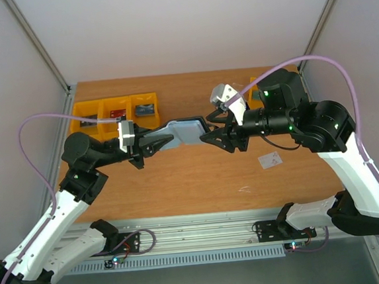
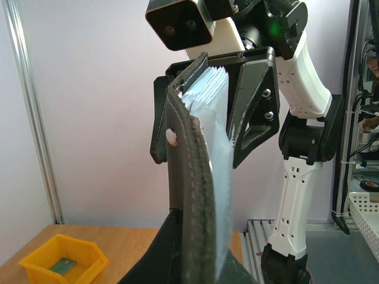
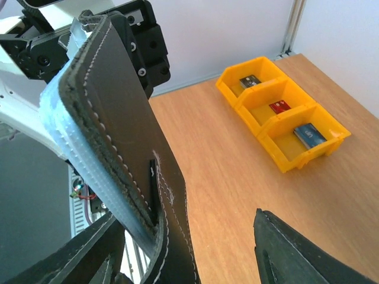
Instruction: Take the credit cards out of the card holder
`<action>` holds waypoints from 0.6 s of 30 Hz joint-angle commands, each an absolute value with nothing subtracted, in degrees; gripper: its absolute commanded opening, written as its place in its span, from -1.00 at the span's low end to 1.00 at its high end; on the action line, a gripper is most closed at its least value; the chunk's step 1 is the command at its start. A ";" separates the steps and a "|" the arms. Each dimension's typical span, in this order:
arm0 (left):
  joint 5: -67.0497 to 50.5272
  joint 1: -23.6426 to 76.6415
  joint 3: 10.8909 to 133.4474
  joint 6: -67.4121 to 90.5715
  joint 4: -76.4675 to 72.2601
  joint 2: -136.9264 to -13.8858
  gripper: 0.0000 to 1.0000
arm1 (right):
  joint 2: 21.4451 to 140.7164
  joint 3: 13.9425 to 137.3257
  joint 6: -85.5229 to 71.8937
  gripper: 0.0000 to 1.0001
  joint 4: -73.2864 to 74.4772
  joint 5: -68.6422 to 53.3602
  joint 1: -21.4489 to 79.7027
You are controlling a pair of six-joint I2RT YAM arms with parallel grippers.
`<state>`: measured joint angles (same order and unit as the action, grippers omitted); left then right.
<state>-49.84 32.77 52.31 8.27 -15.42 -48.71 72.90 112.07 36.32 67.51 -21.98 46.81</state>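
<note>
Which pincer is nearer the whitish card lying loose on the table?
Right. The right pincer stands open at the right end of the card holder, the side where the whitish card lies; the left pincer clamps its left end, farther off.

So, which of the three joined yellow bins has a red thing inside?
The middle bin: its content is red; the left bin holds something dark, the right bin something blue.

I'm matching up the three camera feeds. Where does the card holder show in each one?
Top external: card holder at the picture's centre, its grey-blue side showing.
Left wrist: centre, edge-on, rising from the bottom edge.
Right wrist: left half, its black outside facing the camera.
Shared landmark: the three joined yellow bins, upper left in top external, upper right in right wrist; left wrist shows a different bin, lower left.
</note>
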 commanded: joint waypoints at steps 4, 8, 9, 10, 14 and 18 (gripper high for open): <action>-49.13 32.96 51.86 7.21 -18.28 -47.95 -1.00 | 72.33 113.64 37.12 0.17 68.63 -20.23 45.28; -49.20 32.96 51.77 7.14 -18.28 -47.90 -0.99 | 72.45 114.60 37.24 0.23 69.39 -21.73 44.97; -49.18 32.96 51.77 7.11 -18.35 -47.94 -1.00 | 72.69 114.65 37.08 0.24 69.48 -22.16 44.94; -49.12 32.96 51.77 7.05 -18.25 -47.98 -0.99 | 72.95 114.67 36.87 0.25 69.37 -22.35 44.97; -49.28 32.95 51.86 7.11 -18.29 -47.92 -1.00 | 74.73 114.74 35.74 0.28 69.40 -23.31 44.95; -49.20 32.96 51.45 6.87 -17.93 -47.61 -0.99 | 75.40 114.39 35.67 0.30 69.32 -23.71 44.93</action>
<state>-49.60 32.77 52.18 8.05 -15.40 -48.71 74.46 113.54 36.25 68.99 -22.79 45.25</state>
